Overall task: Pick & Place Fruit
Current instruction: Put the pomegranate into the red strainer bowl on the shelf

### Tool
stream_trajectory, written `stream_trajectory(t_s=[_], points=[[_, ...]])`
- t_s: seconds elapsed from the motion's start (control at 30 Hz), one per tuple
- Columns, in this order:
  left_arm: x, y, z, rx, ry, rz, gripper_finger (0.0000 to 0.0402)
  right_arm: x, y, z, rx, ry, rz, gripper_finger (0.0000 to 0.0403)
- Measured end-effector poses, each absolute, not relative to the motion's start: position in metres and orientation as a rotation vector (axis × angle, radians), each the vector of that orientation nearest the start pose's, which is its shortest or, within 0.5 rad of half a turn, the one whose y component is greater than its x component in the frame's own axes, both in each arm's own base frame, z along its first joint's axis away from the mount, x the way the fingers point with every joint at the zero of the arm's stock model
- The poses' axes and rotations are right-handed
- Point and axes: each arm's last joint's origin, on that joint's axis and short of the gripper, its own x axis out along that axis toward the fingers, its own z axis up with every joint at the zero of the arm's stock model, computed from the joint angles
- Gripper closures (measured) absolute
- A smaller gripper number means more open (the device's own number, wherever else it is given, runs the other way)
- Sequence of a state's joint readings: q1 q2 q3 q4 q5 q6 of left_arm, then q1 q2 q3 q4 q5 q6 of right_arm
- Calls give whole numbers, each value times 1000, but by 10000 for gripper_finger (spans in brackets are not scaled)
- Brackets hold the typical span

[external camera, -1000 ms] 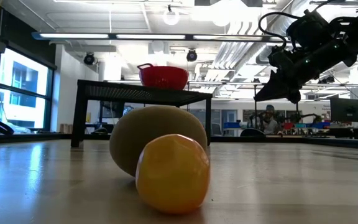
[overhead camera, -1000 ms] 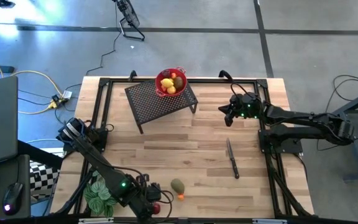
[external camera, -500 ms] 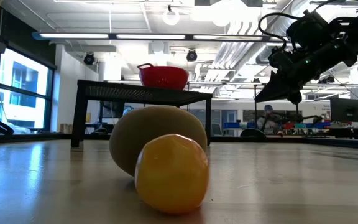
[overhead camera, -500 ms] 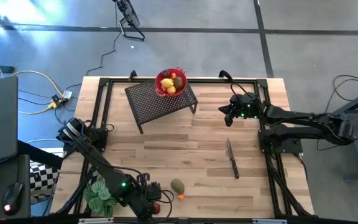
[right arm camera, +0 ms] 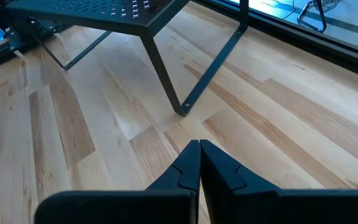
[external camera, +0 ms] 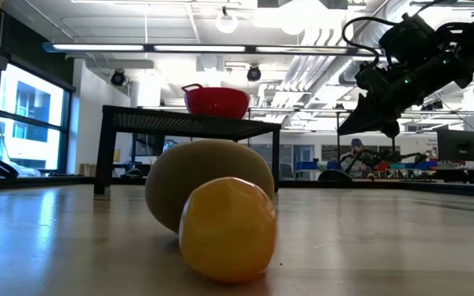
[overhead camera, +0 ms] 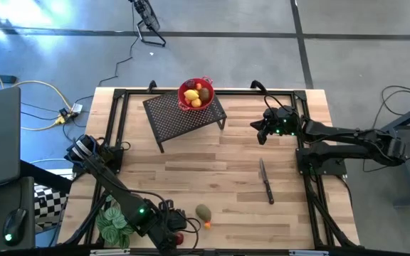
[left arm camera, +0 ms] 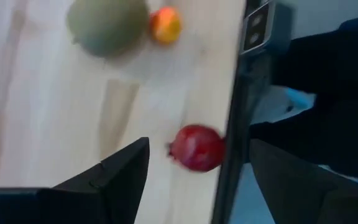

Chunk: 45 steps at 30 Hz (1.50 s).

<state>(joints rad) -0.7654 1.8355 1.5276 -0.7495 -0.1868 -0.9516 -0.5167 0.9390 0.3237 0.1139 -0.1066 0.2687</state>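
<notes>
**Red ball at table edge, L arm lining up**

Wood table (overhead camera: 219, 160) carries a black mesh stand (overhead camera: 184, 114) at the far side, with a red bowl (overhead camera: 195, 94) on it already holding a few fruit. A knife (overhead camera: 265, 181) lies on the R half; a plant (overhead camera: 110, 220) sits at the near L corner.

3 fruit are loose near the front edge: a red ball (left arm camera: 197, 148) touching the black frame rail (left arm camera: 236, 124), an olive oval (left arm camera: 106, 26), and a tiny orange one (left arm camera: 165, 25) just beside the oval. In the low view the oval (external camera: 208, 185) and orange one (external camera: 227, 228) touch or nearly touch.

L gripper (left arm camera: 197, 168) hangs over the red ball, fingers spread wide to either side of it, not touching. R gripper (right arm camera: 199, 163) waits in the air near the stand's R legs, fingers pressed together.

Handling, as a guess: the ball looks light, hard and smooth, so it'll roll if nudged. Best taken across its widest part, squarely centred; the rail beside it leaves little room for 1 finger.

Vs 0.5 s and 1 s ago: no visible change in the high or low views; both arms and all fruit sit where they were.
</notes>
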Motion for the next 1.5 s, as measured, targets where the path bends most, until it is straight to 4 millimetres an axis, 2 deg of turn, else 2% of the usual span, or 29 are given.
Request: stream_trajectory(t_s=[0.43, 0.73, 0.97, 1.33, 1.5], points=[[290, -272, 264, -437, 996, -92, 128, 161, -88, 178, 412, 425, -464, 401], [290, -272, 263, -530, 1009, -36, 128, 161, -88, 178, 411, 426, -464, 401], [287, -268, 261, -504, 1046, -3, 128, 161, -88, 178, 411, 426, -464, 401], [294, -278, 230, -489, 1149, 5, 128, 161, -88, 177, 406, 433, -464, 400], [296, -280, 223, -488, 1161, 13, 128, 161, -88, 177, 407, 432, -464, 400]])
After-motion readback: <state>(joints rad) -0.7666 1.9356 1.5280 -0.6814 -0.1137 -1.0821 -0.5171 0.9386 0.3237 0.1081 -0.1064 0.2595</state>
